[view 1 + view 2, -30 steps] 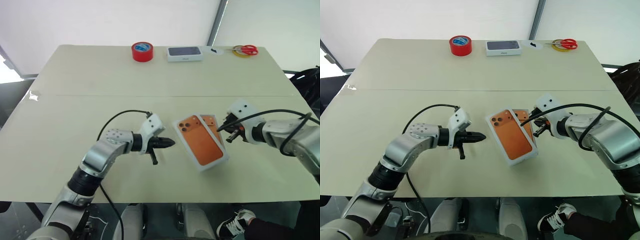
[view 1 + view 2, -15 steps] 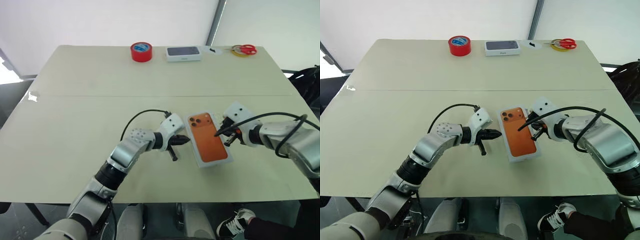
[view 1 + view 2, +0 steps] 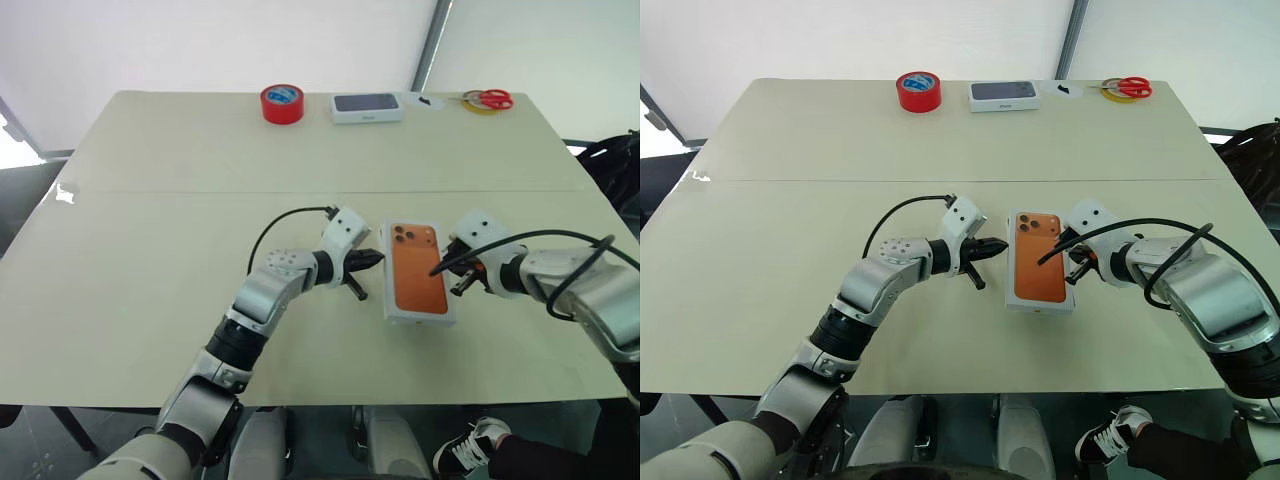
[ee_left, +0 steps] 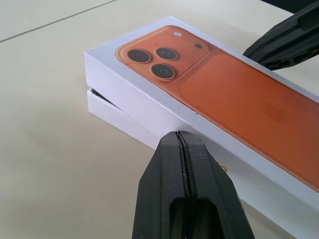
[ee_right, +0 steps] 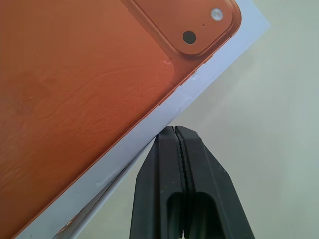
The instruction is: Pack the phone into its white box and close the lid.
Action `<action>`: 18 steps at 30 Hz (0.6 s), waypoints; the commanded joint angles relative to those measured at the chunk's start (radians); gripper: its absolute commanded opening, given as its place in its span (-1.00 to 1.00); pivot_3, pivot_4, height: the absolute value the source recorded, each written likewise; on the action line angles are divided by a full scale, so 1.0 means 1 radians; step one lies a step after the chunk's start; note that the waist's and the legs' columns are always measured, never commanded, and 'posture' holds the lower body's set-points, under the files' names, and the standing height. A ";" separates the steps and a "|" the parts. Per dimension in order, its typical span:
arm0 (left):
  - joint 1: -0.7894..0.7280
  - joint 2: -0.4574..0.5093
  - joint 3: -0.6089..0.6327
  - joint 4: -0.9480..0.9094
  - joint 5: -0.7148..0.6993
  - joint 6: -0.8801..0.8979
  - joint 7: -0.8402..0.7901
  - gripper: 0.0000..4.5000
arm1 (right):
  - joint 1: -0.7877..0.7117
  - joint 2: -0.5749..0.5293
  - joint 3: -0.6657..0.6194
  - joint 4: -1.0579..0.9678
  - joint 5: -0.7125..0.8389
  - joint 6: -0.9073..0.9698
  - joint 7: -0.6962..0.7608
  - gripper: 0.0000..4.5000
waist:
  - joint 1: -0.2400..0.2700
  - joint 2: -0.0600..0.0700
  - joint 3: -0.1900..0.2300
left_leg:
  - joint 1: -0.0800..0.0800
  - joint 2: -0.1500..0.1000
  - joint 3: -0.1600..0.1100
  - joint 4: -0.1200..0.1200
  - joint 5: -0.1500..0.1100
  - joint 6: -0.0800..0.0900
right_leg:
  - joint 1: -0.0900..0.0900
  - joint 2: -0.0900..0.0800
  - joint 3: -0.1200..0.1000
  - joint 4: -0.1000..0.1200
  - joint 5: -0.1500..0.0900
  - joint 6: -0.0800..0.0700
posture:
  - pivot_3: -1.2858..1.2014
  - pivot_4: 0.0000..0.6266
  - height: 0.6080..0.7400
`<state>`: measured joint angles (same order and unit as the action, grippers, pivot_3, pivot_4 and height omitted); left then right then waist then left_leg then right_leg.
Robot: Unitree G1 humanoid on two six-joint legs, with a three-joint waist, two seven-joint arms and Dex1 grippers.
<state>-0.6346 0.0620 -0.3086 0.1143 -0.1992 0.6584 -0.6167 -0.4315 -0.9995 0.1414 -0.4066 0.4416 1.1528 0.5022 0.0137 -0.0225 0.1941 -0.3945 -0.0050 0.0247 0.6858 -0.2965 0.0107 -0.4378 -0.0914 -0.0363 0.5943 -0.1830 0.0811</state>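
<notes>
The lid sits on the white box, slightly askew with a gap at one corner, on the table. Left gripper and right gripper, each pinched together and empty, flank it. The box's contents are hidden.

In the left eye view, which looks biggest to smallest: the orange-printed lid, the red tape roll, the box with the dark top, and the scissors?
1. The lid, clearly largest, though it lies nearest the camera.
2. The box with the dark top.
3. The red tape roll and the scissors look about alike; I would not rank them.
</notes>
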 commanded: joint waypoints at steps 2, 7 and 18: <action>-0.033 -0.032 -0.008 -0.003 0.001 -0.030 -0.002 -1.00 | -0.011 0.036 -0.031 -0.003 -0.020 -0.009 0.004 -0.99 | 0.000 0.000 0.000 | 0.000 0.000 0.000 0.000 0.000 0.000 | 0.000 0.000 0.000 0.000 0.000 0.000 | 0.03 -0.52 0.95; -0.032 -0.030 -0.005 0.001 -0.005 -0.023 -0.013 -1.00 | -0.027 0.070 -0.027 0.016 -0.047 -0.011 0.006 -0.99 | 0.000 0.000 0.000 | 0.000 0.000 0.000 0.000 0.000 0.000 | 0.000 0.000 0.000 0.000 0.000 0.000 | 0.03 -0.52 0.95; -0.014 -0.016 -0.040 -0.030 0.002 -0.015 -0.042 -1.00 | -0.040 0.092 -0.022 0.064 -0.110 -0.038 0.026 -0.99 | 0.000 0.000 0.000 | 0.001 0.000 0.000 0.000 0.000 0.000 | 0.001 0.000 0.000 0.000 0.000 0.000 | 0.03 -0.52 0.95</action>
<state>-0.6399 0.0588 -0.3247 0.1337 -0.1940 0.6493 -0.6416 -0.4497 -0.9201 0.1381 -0.3259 0.3339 1.1410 0.5161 0.0139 -0.0225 0.1941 -0.3940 -0.0052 0.0247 0.6859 -0.2965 0.0107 -0.4372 -0.0915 -0.0363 0.5945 -0.1828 0.0812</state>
